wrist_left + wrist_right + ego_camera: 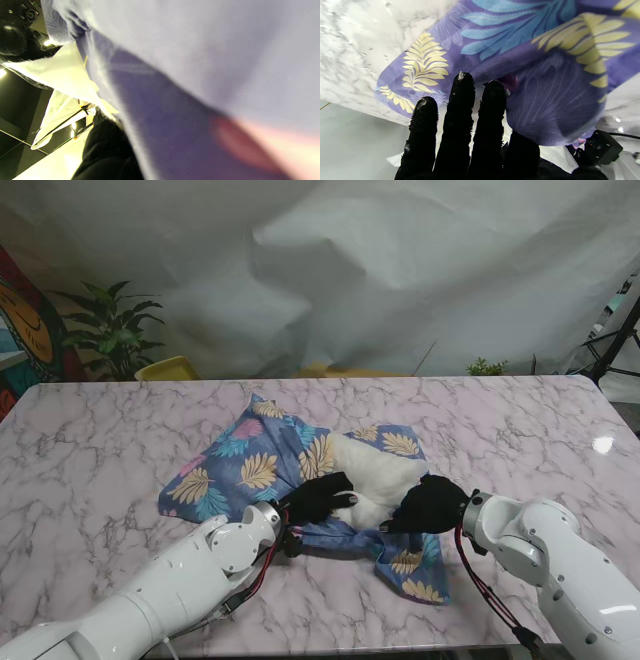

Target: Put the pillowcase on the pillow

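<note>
Two black-gloved hands are seen at the pillow (pixel 375 475), which lies near the middle of the marble counter (pixel 100 480). The pillow is partly sheathed in the leaf-print pillowcase (pixel 245 470); its white middle is exposed. The left hand (pixel 318 497) rests on the pillow's near-left edge, where bunched pillowcase cloth lies; its grasp cannot be told, the left wrist view being filled with blurred fabric. The right hand (pixel 430 505) lies at the pillow's near-right corner, fingers (pixel 460 110) extended side by side against loose pillowcase fabric; whether cloth is gripped cannot be told.
</note>
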`<move>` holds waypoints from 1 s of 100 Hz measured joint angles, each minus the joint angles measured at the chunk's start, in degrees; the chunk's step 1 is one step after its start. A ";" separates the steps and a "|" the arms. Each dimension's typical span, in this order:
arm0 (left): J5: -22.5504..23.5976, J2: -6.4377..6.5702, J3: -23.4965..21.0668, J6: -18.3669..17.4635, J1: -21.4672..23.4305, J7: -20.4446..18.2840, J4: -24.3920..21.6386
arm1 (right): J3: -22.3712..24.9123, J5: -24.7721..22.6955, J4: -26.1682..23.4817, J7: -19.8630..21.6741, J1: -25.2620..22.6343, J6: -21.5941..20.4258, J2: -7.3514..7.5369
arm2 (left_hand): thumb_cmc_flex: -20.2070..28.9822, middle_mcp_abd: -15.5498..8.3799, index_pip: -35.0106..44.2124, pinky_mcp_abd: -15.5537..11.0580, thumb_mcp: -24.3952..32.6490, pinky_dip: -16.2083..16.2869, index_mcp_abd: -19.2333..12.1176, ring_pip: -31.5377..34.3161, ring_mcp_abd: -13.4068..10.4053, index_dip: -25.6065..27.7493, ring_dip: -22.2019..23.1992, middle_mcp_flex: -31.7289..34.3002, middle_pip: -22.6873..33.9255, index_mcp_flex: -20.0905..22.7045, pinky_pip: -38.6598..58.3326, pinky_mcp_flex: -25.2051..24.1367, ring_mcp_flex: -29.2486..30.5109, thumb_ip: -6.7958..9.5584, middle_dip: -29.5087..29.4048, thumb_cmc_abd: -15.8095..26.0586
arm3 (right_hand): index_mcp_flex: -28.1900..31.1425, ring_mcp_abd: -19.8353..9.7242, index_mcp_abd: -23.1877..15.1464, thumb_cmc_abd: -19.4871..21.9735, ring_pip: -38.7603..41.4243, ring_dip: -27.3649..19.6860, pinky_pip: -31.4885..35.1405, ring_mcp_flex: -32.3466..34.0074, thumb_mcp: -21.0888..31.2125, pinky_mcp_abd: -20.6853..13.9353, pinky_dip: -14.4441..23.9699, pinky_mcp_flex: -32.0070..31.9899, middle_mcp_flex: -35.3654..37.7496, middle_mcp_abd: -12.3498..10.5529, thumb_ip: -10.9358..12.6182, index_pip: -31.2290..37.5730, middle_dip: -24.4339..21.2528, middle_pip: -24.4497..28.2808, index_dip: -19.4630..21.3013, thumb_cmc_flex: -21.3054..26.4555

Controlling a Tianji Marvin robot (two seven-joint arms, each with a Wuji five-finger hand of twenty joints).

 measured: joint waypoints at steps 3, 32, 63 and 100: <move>-0.05 -0.04 0.10 -0.06 -0.08 -0.02 0.09 | 0.73 -1.35 -1.29 0.41 -0.85 0.59 -0.09 | 0.00 0.00 0.00 0.00 0.00 -0.13 0.00 0.00 0.00 0.00 -0.01 0.00 0.00 0.00 -0.01 0.00 0.00 0.01 0.00 0.01 | 0.00 -0.08 -0.49 0.00 -1.08 -0.05 -0.09 0.08 0.00 0.00 -0.02 0.00 1.20 0.00 0.00 -4.02 -0.40 -0.29 0.34 0.00; -0.17 -0.40 0.32 -0.42 -0.39 -0.18 0.62 | 0.07 -13.43 -2.53 -17.04 -2.28 0.45 1.04 | 0.00 -0.03 0.01 -0.02 0.09 -1.17 0.00 -0.35 -0.03 0.00 -0.05 -0.08 0.00 -0.08 -0.15 -0.01 -0.04 0.04 0.00 0.71 | 15.09 -3.06 -4.03 -2.73 -1.16 -0.05 -0.70 5.84 3.87 -1.34 -2.68 3.08 11.10 -3.21 0.00 -17.56 -1.53 -0.51 15.42 -0.30; -0.15 -0.38 0.31 -0.58 -0.38 -0.11 0.72 | -0.57 27.94 11.10 -8.88 2.63 -14.66 -2.25 | 0.00 -0.32 0.24 -0.42 0.09 -1.00 -0.25 -0.21 -0.35 0.00 -0.01 -0.08 0.05 -0.09 -0.15 -0.01 -0.04 0.04 0.00 0.82 | 19.86 -3.71 8.86 -37.59 -4.75 -3.83 -4.06 5.75 44.61 -5.59 -9.40 3.10 9.47 -1.32 0.61 -4.08 -5.78 -0.48 20.73 1.84; -0.21 -0.38 0.27 -0.77 -0.38 0.01 0.80 | -7.74 60.57 16.20 0.95 5.25 -16.24 -1.69 | 0.00 -0.77 0.80 -0.56 0.12 -0.60 -0.71 0.46 -0.67 0.05 0.09 -0.07 0.88 -0.09 0.06 0.02 0.02 0.04 0.00 1.64 | 21.88 2.21 19.88 -45.58 -7.38 -6.27 -4.13 10.67 49.13 -4.32 -14.22 8.72 11.54 8.25 -1.66 -4.03 -9.92 -0.42 17.82 11.25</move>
